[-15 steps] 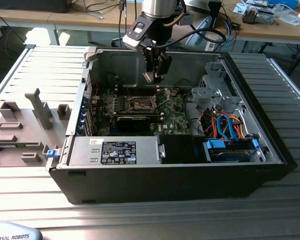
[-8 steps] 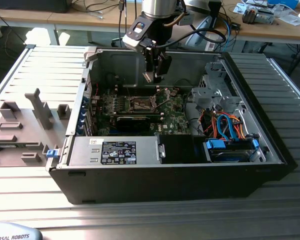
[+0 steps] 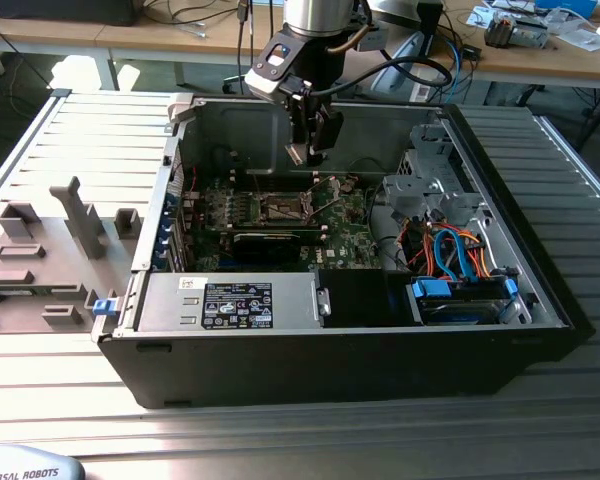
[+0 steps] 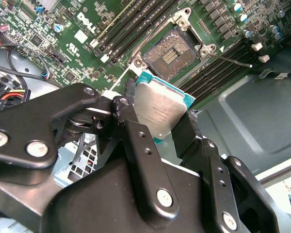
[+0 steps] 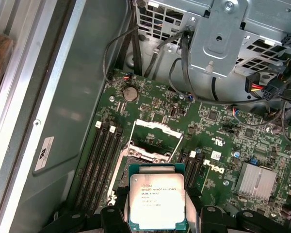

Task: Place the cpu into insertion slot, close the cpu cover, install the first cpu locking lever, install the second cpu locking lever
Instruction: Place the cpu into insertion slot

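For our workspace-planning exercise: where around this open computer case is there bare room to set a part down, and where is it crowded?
Free: the ribbed table on the exterior view's right of the case, and the strip along its near side. Crowded: the motherboard, the cabled drive bay, and the grey fixtures at the exterior view's left.

The silver-grey robot arm [image 3: 315,15] reaches down. Its black two-finger gripper [image 3: 306,150] points down too, fingers [image 4: 131,131] pinching a small flat silver square chip [image 5: 157,199].

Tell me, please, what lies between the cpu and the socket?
Nothing; in the second wrist view the stretch from cpu to socket is bare.
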Robot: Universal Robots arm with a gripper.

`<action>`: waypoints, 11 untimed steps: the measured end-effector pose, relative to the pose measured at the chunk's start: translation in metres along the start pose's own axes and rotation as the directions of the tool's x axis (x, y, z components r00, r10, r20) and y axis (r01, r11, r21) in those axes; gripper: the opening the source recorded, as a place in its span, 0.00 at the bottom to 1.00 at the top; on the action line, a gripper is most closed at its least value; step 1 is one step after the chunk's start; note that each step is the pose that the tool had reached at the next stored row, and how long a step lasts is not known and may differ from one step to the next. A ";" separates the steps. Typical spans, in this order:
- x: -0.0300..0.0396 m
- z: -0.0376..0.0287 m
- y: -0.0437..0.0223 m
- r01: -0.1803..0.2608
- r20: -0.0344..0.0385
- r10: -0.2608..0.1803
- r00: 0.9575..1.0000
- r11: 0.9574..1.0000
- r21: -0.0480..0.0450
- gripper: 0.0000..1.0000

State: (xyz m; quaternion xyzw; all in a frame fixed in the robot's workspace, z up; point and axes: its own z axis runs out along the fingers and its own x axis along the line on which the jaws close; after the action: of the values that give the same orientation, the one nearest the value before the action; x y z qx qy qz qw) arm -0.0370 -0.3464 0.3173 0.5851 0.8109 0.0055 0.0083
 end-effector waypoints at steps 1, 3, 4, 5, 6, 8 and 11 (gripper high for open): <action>0.0000 0.0000 0.0000 -0.001 0.000 0.001 1.000 1.000 0.000 0.54; 0.0000 0.0000 0.0000 -0.003 0.000 0.003 1.000 1.000 0.000 0.54; 0.0000 0.0000 0.0000 -0.005 0.000 0.005 1.000 1.000 0.000 0.54; 0.0000 0.0000 0.0000 -0.006 0.000 0.006 1.000 1.000 0.000 0.54; 0.0000 0.0000 0.0000 -0.007 0.000 0.007 1.000 1.000 0.000 0.54; 0.0000 0.0000 0.0000 -0.008 0.000 0.008 1.000 1.000 0.000 0.54; 0.0000 0.0000 0.0000 -0.010 0.000 0.010 1.000 1.000 0.000 0.54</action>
State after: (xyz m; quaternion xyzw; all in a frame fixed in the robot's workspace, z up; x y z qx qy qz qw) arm -0.0369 -0.3464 0.3173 0.5890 0.8081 0.0054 0.0083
